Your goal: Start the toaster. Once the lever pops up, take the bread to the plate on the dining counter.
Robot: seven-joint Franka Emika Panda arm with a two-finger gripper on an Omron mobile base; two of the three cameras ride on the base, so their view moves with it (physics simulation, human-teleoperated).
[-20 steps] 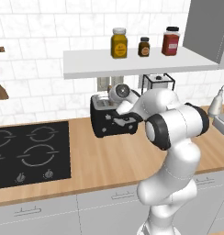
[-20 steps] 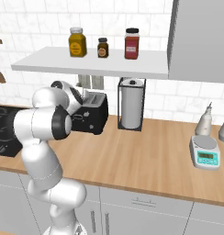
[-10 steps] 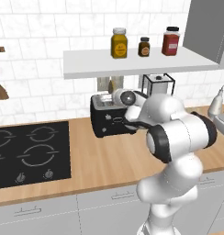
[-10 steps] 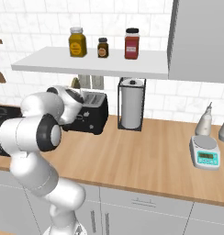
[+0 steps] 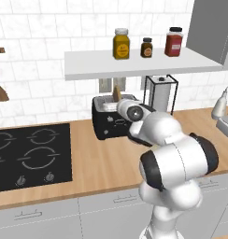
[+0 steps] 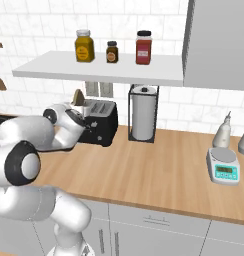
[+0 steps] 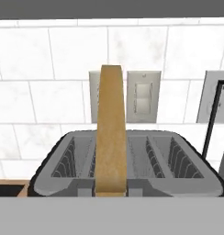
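The black toaster (image 5: 110, 123) (image 6: 102, 123) stands on the wood worktop by the tiled wall. The hand view looks down into its four slots (image 7: 178, 176). The tan bread (image 5: 117, 93) (image 6: 79, 97) (image 7: 110, 133) stands upright and edge-on, above and just in front of the slots. My gripper (image 5: 119, 101) (image 6: 78, 107) sits at the slice's lower end and is shut on it; the fingertips themselves are hidden. The plate and the dining counter are out of view.
A black hob (image 5: 27, 154) lies left of the toaster. A paper towel holder (image 5: 160, 93) (image 6: 143, 119) stands to its right under a shelf (image 5: 134, 60) with three jars. A kitchen scale (image 6: 224, 166) and bottles (image 6: 223, 134) stand far right.
The arm's elbow has swung forward and lower. The hand has shifted a little right at the toaster, and the bread now stands lower over the slots.
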